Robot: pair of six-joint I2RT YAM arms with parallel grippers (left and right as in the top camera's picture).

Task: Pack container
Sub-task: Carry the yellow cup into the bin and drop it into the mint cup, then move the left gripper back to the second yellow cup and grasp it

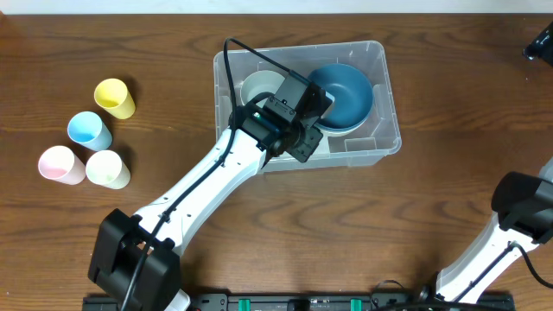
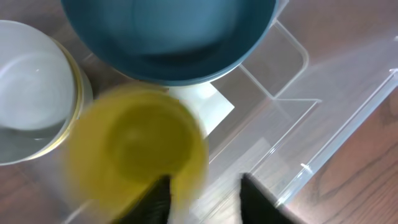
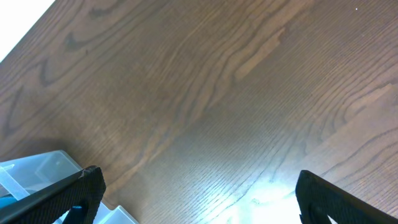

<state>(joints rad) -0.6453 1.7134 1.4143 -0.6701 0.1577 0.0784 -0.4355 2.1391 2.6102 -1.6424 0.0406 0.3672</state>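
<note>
While container (image 1: 393,130) holds blue bowl (image 1: 346,95), yellow cup (image 2: 137,146)

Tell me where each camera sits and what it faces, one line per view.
Overhead: above the table, straight down on the container, left arm and right arm.
Left wrist: over the container, facing down past the left gripper at a blue bowl and blurred yellow cup.
Right wrist: high over the table, right gripper open at the bottom edge.
Shared: overhead and left wrist both show the blue bowl.
</note>
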